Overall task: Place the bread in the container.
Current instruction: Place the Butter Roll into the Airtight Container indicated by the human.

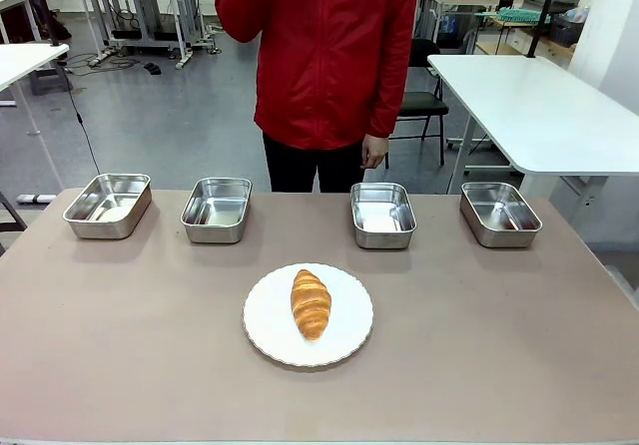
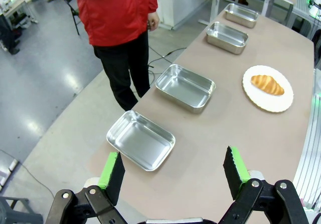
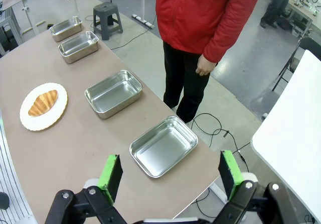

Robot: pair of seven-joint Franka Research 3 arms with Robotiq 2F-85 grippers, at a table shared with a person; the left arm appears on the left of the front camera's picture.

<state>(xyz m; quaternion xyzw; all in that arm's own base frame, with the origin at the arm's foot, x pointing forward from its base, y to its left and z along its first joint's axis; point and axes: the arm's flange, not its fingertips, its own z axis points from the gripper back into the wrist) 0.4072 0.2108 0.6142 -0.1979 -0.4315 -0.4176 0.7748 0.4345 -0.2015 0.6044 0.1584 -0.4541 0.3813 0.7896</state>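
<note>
Left hand [image 2: 173,168] spread, empty | right hand [image 3: 169,168] spread, empty | front view: bread [image 1: 311,303] on plate [image 1: 266,331], four containers [image 1: 212,232] beyond

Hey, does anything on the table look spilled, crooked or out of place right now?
Nothing stands out. The croissant lies whole on the white plate, and the four steel trays stand upright and empty in a tidy row behind it.

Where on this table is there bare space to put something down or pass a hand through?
Bare table lies on both sides of the plate and along the near edge. The far edge is crowded: left tray, second tray, third tray, right tray, the widest gap between second and third. The croissant occupies the plate.
</note>
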